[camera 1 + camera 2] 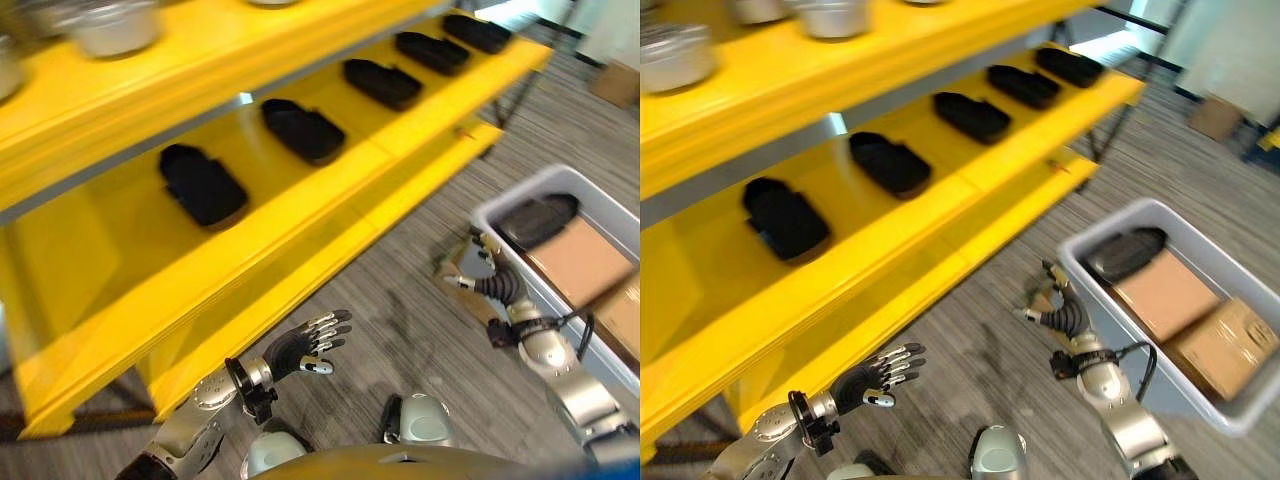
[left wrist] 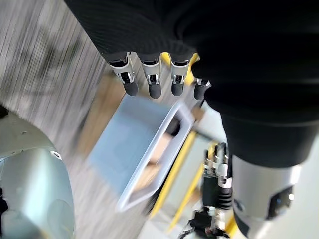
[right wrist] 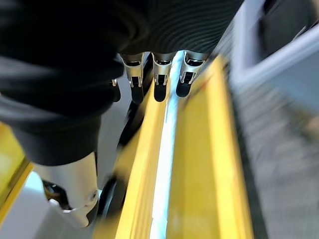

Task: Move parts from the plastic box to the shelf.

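In the left eye view we judge ourselves between placings: five black parts lie in a row on the yellow shelf, and one more black part waits in the grey plastic box beside cardboard boxes. The next move calls for turning to face the box.

In the right eye view our right hand hovers just outside the box wall, and our left hand hangs low before the shelf, fingers spread.

In the left wrist view our fingers are straight and empty.

In the right wrist view our fingers are relaxed, holding nothing.
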### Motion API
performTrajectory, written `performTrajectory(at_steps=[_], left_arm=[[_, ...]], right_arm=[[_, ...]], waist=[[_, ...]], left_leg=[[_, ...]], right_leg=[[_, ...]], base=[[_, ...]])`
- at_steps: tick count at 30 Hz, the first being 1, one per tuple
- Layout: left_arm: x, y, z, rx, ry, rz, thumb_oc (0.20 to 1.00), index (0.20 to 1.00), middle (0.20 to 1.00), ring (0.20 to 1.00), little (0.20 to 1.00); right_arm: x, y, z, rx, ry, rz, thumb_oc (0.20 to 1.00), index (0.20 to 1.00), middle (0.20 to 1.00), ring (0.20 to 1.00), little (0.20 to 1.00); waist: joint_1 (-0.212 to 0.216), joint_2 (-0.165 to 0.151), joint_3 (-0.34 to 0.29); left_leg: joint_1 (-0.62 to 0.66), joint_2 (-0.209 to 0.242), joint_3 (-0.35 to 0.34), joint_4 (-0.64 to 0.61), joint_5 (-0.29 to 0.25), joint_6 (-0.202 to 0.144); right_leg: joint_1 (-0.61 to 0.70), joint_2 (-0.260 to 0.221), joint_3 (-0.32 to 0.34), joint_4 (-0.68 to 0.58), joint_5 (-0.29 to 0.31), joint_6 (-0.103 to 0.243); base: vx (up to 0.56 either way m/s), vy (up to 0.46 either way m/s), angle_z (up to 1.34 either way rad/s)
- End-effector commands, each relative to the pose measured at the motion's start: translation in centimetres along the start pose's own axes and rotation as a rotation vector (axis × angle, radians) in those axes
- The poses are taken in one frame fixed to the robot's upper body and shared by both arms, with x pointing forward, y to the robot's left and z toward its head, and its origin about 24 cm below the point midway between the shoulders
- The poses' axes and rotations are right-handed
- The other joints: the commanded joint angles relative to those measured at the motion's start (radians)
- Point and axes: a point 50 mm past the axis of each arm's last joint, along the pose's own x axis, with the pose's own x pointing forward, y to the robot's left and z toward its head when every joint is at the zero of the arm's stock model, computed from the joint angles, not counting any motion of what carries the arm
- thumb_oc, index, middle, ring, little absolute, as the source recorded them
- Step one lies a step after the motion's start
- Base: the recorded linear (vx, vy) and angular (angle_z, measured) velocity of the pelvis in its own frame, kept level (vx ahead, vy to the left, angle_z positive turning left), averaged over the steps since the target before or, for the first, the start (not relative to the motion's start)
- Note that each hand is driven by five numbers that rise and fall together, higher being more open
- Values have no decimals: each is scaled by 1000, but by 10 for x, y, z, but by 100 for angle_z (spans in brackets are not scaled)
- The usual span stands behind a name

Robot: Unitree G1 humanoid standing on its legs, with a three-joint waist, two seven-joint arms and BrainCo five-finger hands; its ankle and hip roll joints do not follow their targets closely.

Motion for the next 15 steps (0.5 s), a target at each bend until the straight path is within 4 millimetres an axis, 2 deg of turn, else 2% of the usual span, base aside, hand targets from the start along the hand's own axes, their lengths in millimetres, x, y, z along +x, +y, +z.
performTrajectory(at_steps=[1, 5, 7, 8, 9, 10, 11, 13, 15], left_arm=[[8, 1, 51, 33, -256, -49, 1000, 1000, 1000, 1000, 1000], [-1, 10, 59, 10, -335, -14, 1000, 1000, 1000, 1000, 1000], [1, 11, 62, -6, -373, 21, 1000, 1000, 1000, 1000, 1000], [7, 11, 65, -42, -405, 44, 1000, 1000, 1000, 1000, 1000], [10, 12, 66, -54, -418, 66, 1000, 1000, 1000, 1000, 1000], [15, 14, 66, -68, -428, 94, 1000, 1000, 1000, 1000, 1000], [17, 14, 65, -74, -424, 105, 1000, 1000, 1000, 1000, 1000], [18, 17, 64, -72, -407, 110, 1000, 1000, 1000, 1000, 1000], [17, 18, 63, -72, -401, 108, 1000, 1000, 1000, 1000, 1000]], right_arm=[[0, -28, -6, -69, 60, -140, 1000, 1000, 1000, 1000, 1000], [-15, -62, -20, -147, 114, -233, 1000, 1000, 1000, 1000, 1000], [-17, -68, -23, -175, 120, -251, 1000, 1000, 1000, 1000, 1000], [-15, -69, -27, -184, 132, -270, 1000, 1000, 1000, 1000, 1000], [-13, -67, -29, -186, 128, -261, 1000, 1000, 1000, 1000, 1000], [-7, -59, -31, -183, 111, -245, 1000, 1000, 1000, 1000, 1000], [-5, -53, -30, -176, 105, -229, 1000, 1000, 1000, 1000, 1000], [-8, -47, -32, -150, 125, -214, 1000, 1000, 1000, 1000, 1000], [-12, -40, -34, -139, 131, -200, 1000, 1000, 1000, 1000, 1000]], waist=[[-46, -49, 63], [-87, -53, 57], [-92, -57, 44], [-82, -57, 31], [-75, -55, 26], [-52, -51, 18], [-46, -49, 12], [-51, -44, 6], [-56, -37, 5]], left_leg=[[0, -71, 37, -14, 82, 59], [34, -53, 11, -56, 151, 11], [56, -41, 9, -82, 175, -10], [59, -33, -22, -95, 210, -34], [55, -39, -47, -110, 217, -39], [35, -91, -163, -143, 200, -28], [20, -132, -220, -138, 165, -10], [13, -184, -238, -152, 120, 15], [3, -225, -239, -178, 97, 34]], right_leg=[[141, -74, 76, -175, 158, 162], [126, -10, 130, -220, 164, 132], [113, 10, 129, -237, 167, 117], [105, 28, 135, -245, 165, 104], [100, 33, 146, -247, 165, 102], [84, 44, 193, -243, 167, 103], [83, 52, 232, -244, 162, 102], [90, 57, 252, -253, 161, 109], [98, 62, 264, -260, 162, 118]], base=[[-101, -742, -285], [-23, -522, -83], [4, -409, -45], [26, -395, -45], [98, -318, -115], [164, -220, -161], [199, -230, -196], [150, -133, -115], [198, -61, -35]])
